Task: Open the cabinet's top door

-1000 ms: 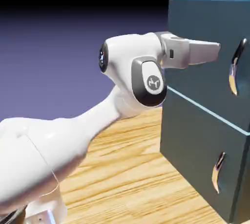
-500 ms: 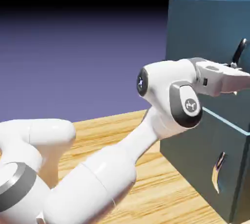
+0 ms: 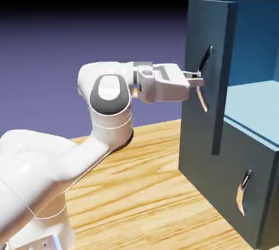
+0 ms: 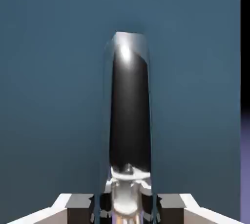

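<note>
Looks like I'm in a simulated robot setup, not a real room: just a light wood-grain tabletop [image 3: 147,172] under me, a glossy teal cabinet [image 3: 202,150] on the right, and a plain blue-violet backdrop [image 3: 49,74] fading to black up top.

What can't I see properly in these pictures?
- Lower handle: absent from the hand view, beyond its edge.
- Cabinet's far side: cut off by the exterior view's right edge.
- Arm's base: cut off at the exterior view's bottom.
- Top door's back: turned away from the exterior view.
</note>
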